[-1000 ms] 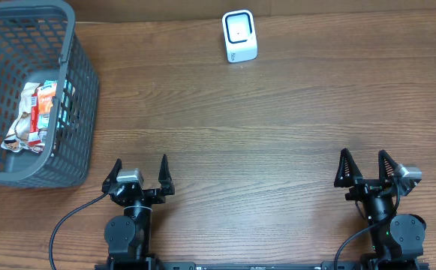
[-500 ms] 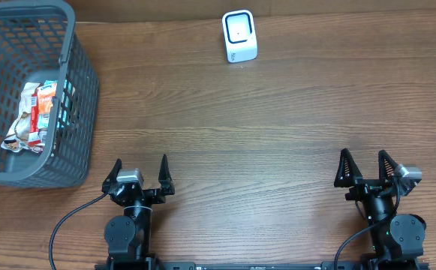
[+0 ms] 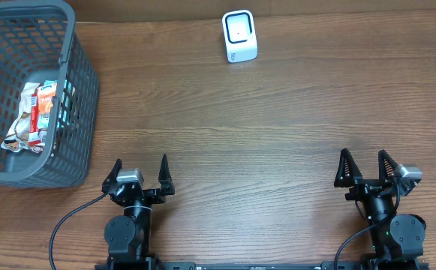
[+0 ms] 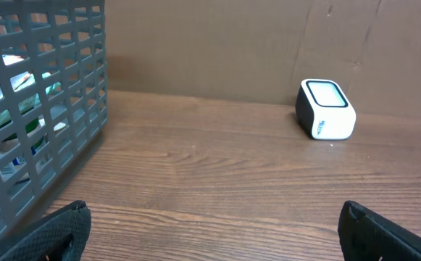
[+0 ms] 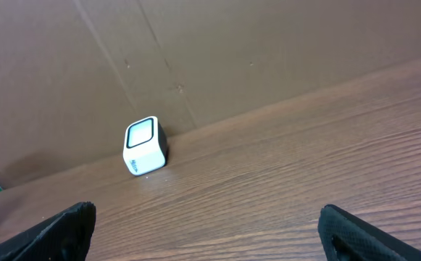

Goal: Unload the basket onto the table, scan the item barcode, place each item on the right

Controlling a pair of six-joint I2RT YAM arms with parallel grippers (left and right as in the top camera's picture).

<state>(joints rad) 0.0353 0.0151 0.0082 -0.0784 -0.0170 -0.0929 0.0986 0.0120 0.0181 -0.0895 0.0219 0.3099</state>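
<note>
Snack packets (image 3: 34, 112), the items to be scanned, lie in a loose heap on the floor of a grey mesh basket (image 3: 73, 52) that stands at the far left corner of the worktop (image 3: 278, 120). Their wrappers are white with orange, red and green print. The print is too small to read, and how many packets there are cannot be told. In the left wrist view they show only as patches of colour through the basket's grid.

The scanner (image 3: 240, 36), a small white box with a dark-framed window in its face, stands upright near the far edge of the worktop, a little right of the middle and well apart from the basket. A brown board (image 4: 196, 43) rises behind that far edge.

The left claw (image 3: 140, 161) sits at the near edge, left of the middle, just beside the basket's near right corner but not touching it. Its two black fingers (image 4: 51, 232) are spread as wide as they go, with nothing between them. The right claw (image 3: 363, 154) sits at the near edge towards the right corner, its fingers (image 5: 362, 232) likewise splayed fully apart and holding nothing. Both claws point towards the far edge, and each wrist camera has the scanner in sight between its fingertips. Bare wood lies between the claws and the scanner.
</note>
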